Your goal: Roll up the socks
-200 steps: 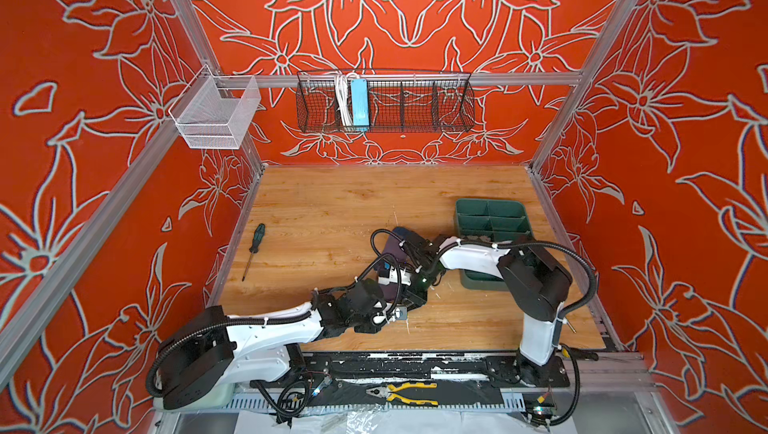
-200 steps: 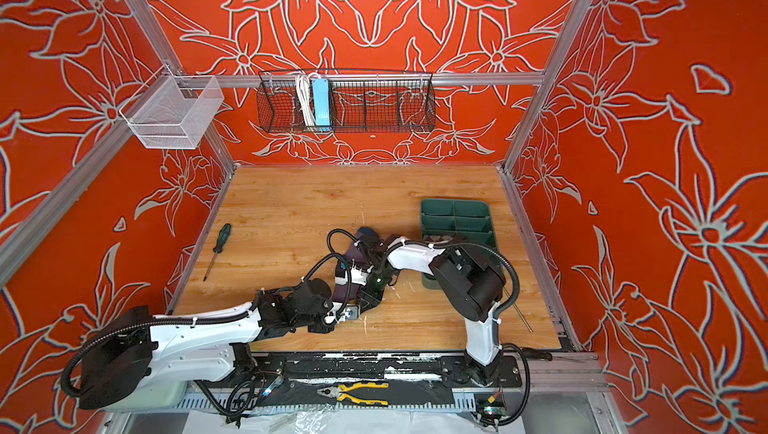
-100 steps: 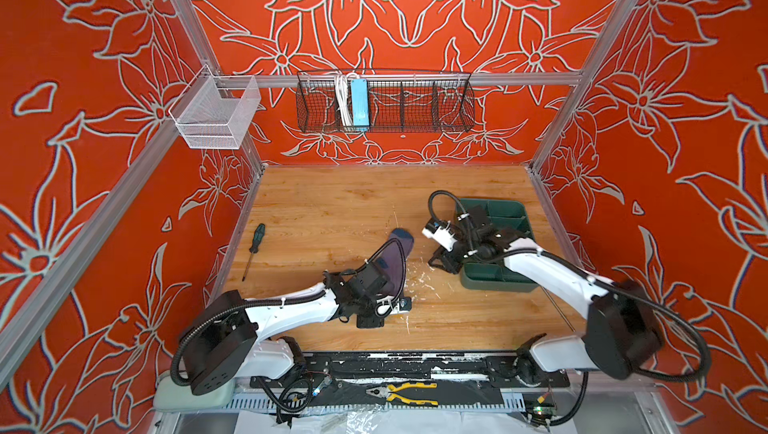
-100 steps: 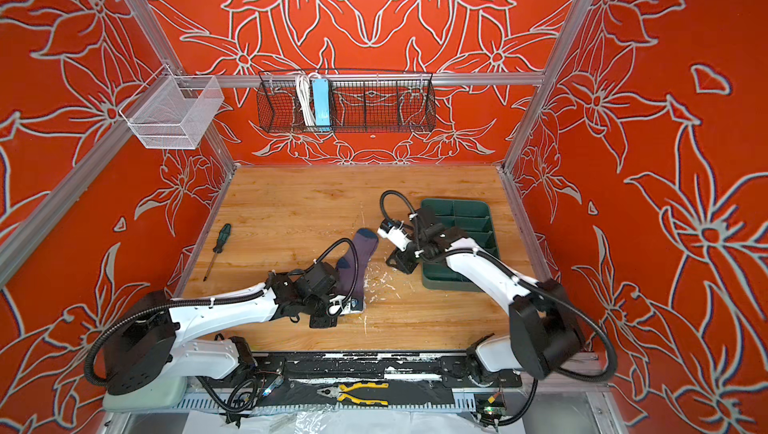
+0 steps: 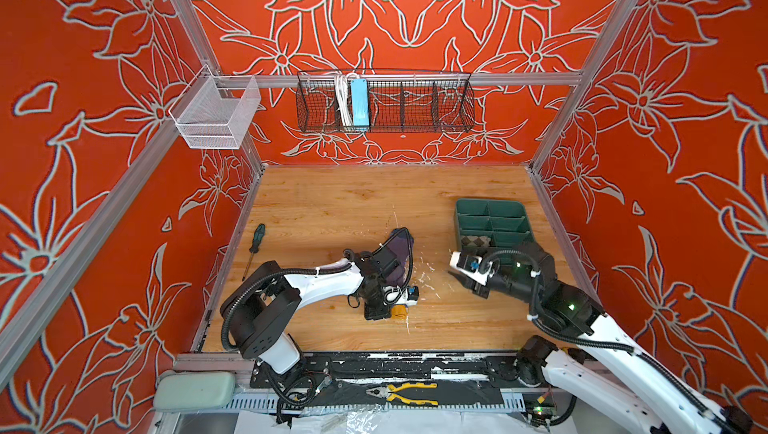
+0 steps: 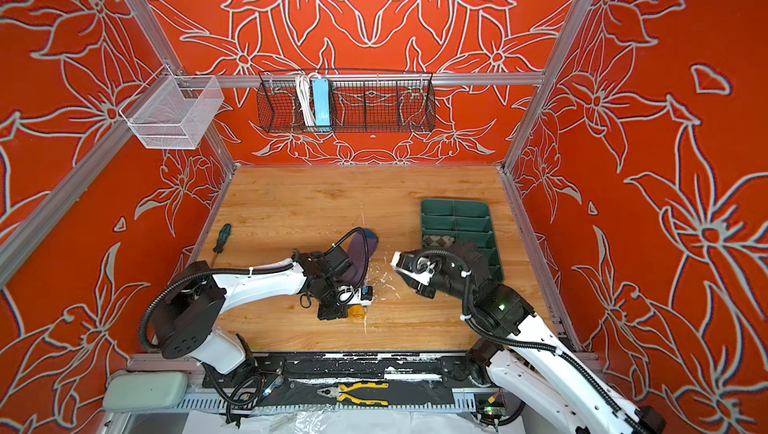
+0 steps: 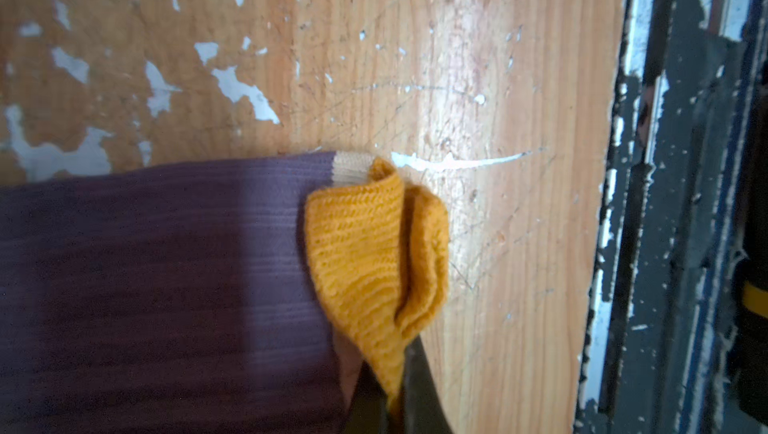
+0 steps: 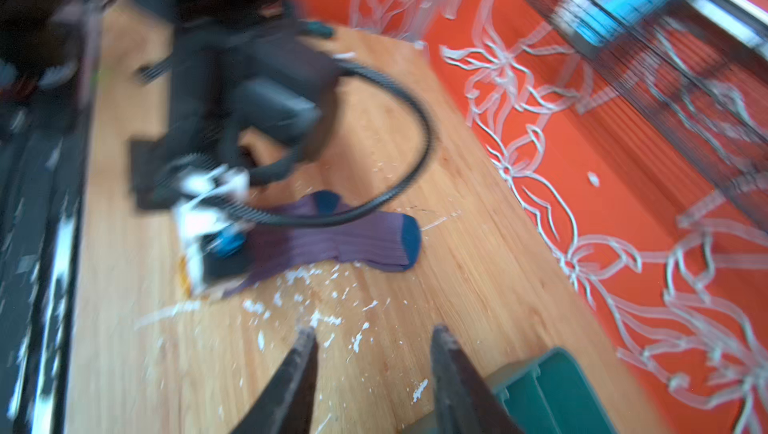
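The purple ribbed sock [image 7: 166, 286] lies flat on the wooden floor, its teal toe [image 8: 409, 236] pointing toward the back wall. My left gripper [image 7: 392, 390] is shut on its mustard-yellow cuff [image 7: 365, 245], which is folded up off the wood. In both top views the sock [image 5: 400, 245] [image 6: 361, 251] runs under my left wrist, with the cuff [image 5: 400, 312] at the near end. The beige argyle sock [image 5: 478, 241] [image 6: 439, 241] sits in a compartment of the green tray [image 5: 490, 205]. My right gripper [image 8: 374, 332] hangs open and empty beside the tray's near corner [image 8: 557, 390], apart from the purple sock.
A green-handled screwdriver [image 5: 255, 241] lies near the left wall. On the back wall hangs a black wire basket [image 5: 386, 104] and on the left wall a white mesh basket [image 5: 216, 114]. Yellow pliers [image 5: 405, 392] rest on the front rail. White scuffs mark the floor between the arms.
My right arm has left the purple sock, swung right to the tray and opened its jaws. My left gripper stays shut on the cuff and has shifted slightly right.
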